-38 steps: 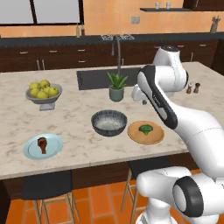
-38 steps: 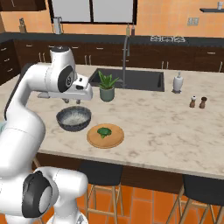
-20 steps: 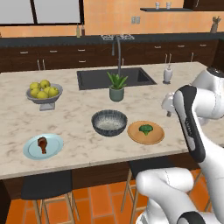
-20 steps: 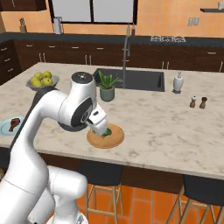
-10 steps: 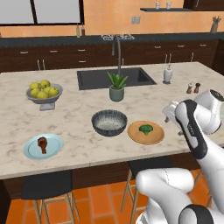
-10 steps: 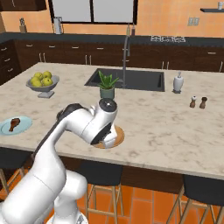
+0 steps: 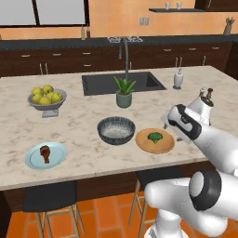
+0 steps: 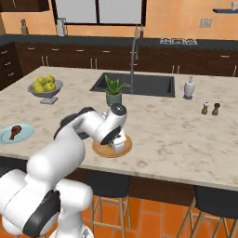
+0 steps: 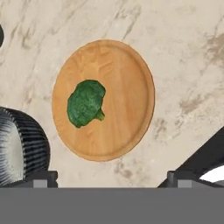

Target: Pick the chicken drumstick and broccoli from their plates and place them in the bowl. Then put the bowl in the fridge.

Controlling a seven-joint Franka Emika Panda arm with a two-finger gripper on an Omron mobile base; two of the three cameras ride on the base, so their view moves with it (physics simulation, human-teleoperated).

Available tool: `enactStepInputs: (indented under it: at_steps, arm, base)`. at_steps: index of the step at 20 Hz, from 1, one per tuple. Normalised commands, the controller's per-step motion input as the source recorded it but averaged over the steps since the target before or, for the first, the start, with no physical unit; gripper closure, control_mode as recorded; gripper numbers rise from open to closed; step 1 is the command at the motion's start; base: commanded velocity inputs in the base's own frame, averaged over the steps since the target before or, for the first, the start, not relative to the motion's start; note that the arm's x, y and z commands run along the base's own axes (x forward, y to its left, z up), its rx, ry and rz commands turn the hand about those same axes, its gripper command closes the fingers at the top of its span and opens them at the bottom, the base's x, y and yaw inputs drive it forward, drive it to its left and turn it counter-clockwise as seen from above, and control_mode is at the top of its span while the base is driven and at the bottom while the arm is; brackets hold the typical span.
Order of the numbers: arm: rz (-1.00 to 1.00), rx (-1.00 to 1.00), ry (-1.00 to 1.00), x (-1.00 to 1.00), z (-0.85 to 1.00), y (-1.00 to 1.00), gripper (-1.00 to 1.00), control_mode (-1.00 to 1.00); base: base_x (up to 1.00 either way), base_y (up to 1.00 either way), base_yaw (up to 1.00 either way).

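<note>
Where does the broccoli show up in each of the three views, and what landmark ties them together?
Left base view: broccoli right of centre, on the wooden plate.
Right base view: the arm covers the plate's middle; I cannot make the broccoli out.
Hand view: left of centre.
Shared landmark: the wooden plate, beside the dark ribbed bowl.

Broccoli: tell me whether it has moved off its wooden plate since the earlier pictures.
No. The broccoli lies on the wooden plate just right of the bowl, as before. The open gripper hovers above it and has not touched it.
</note>
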Motion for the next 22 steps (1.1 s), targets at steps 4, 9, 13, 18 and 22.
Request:
enactStepInputs:
  at_steps: [4,9,13,18,22]
  arm:
    - [-0.01,0.02,0.00,0.44,-0.31,0.00,-1.00,-1.00]
    - [-0.02,0.00,0.00,0.41,-0.48,0.00,-1.00,-1.00]
    - [-0.03,0.00,0.00,0.38,-0.36,0.01,-1.00,-1.00]
    - [-0.02,0.00,0.00,0.47,-0.31,0.10,-1.00,-1.00]
    - [0.00,0.00,0.00,0.36,-0.22,0.00,-1.00,-1.00]
  base:
    - [0.00,0.00,0.00]
    - [0.00,0.00,0.00]
    - [0.00,0.00,0.00]
    - [0.00,0.00,0.00]
    - [0.00,0.00,0.00]
